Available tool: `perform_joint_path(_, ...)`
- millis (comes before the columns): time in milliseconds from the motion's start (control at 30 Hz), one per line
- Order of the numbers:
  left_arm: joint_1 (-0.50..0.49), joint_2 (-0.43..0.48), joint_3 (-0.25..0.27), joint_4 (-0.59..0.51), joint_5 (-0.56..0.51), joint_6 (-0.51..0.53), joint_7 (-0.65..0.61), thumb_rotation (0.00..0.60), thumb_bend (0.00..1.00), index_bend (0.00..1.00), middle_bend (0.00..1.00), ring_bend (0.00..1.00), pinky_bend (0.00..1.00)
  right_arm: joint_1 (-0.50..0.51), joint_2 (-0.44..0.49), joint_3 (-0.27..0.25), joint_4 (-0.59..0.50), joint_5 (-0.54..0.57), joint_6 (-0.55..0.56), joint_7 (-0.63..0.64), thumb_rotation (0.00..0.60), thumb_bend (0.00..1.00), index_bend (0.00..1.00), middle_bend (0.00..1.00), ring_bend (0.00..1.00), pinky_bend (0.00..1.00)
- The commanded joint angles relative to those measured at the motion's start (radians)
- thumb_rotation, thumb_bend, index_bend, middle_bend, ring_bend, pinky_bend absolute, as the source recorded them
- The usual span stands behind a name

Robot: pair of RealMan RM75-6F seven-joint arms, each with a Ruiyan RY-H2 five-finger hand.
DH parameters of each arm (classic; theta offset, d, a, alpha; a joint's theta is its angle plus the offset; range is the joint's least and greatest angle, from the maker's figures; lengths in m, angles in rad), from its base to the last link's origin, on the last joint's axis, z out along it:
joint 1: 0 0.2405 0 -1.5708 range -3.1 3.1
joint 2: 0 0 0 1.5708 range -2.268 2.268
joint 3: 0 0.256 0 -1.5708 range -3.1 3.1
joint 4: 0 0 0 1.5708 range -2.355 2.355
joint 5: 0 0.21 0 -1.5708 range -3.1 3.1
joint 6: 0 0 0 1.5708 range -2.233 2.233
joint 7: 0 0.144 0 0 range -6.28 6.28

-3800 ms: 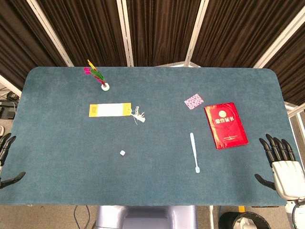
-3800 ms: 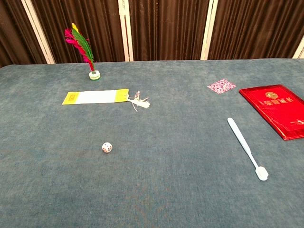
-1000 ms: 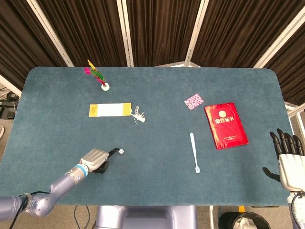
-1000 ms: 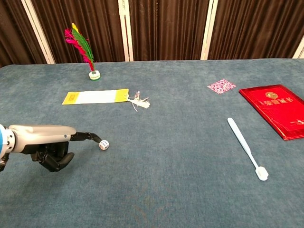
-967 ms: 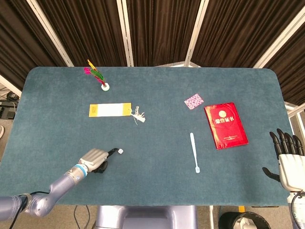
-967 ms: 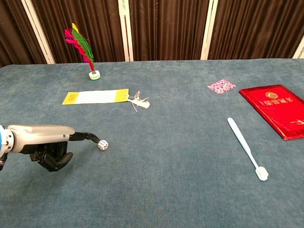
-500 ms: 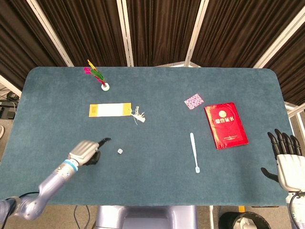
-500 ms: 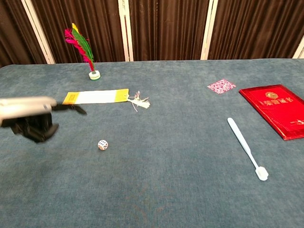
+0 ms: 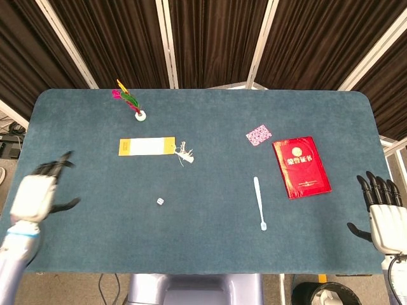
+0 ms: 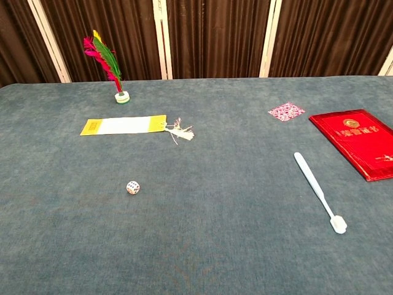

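Now left hand [image 9: 35, 194] has pulled back off the die [image 9: 160, 201], fingers spread, holding nothing; die sits well to its right, nudged slightly and now apart from it. Right hand [image 9: 383, 219] idle, fingers spread.

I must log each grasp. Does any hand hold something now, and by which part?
Nothing is held. The left hand and the right hand both have spread fingers, and the die lies alone on the table.

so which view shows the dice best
The chest view: the dice sits close enough there to make out its pips, clear of both hands. In the head view it is only a tiny white speck on the blue table.
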Motion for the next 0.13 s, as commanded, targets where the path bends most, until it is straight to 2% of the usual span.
perform_joint_path(33,0.079,0.048,0.03,-0.032,0.022,0.076,-0.017,0.6,0.0,0.0,0.0,0.0,0.0,0.0,0.007,0.002,0.001,-0.003,0.001,0.017,0.6,0.0,0.0,0.0,0.0,0.0)
perform_joint_path(133,0.097,0.06,0.041,-0.025,0.027,0.072,-0.052,0.6,0.0,0.0,0.0,0.0,0.0,-0.001,0.014,0.002,0.002,-0.009,0.005,0.032,0.6,0.0,0.0,0.0,0.0,0.0)
